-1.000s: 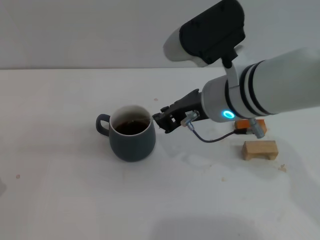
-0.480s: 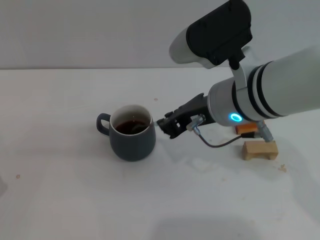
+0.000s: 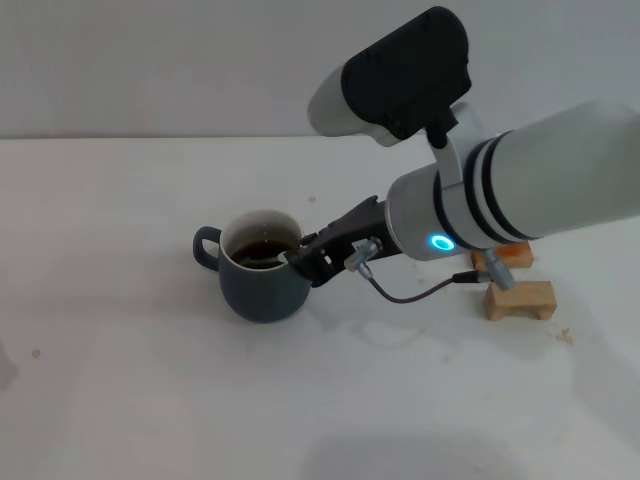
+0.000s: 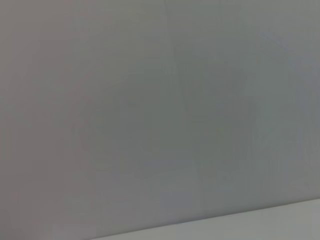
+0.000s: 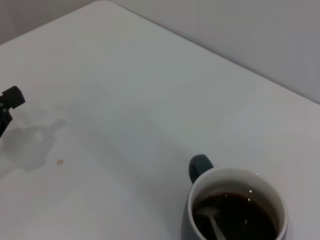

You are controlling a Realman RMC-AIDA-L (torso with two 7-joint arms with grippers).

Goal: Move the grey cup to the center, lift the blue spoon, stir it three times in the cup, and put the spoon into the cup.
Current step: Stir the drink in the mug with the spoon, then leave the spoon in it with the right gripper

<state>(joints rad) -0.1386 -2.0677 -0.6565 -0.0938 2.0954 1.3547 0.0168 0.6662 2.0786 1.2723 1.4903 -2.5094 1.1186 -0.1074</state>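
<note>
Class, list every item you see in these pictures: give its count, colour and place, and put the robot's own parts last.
Grey cup: one, dark slate-grey with white inside, handle on the robot's left, mid-table, holding dark liquid.
Blue spoon: one, its handle in the right claw, its bowl in the liquid in the cup.
Wooden blocks: two, pale wood and orange-brown, right of the cup, the orange-brown one partly behind the arm.
Table: one, white, with faint stains.
Wall: grey, behind the table.
Right claw: one, black, at the cup's right rim.
Left claw: one, black, at the left edge of the right wrist view.
</note>
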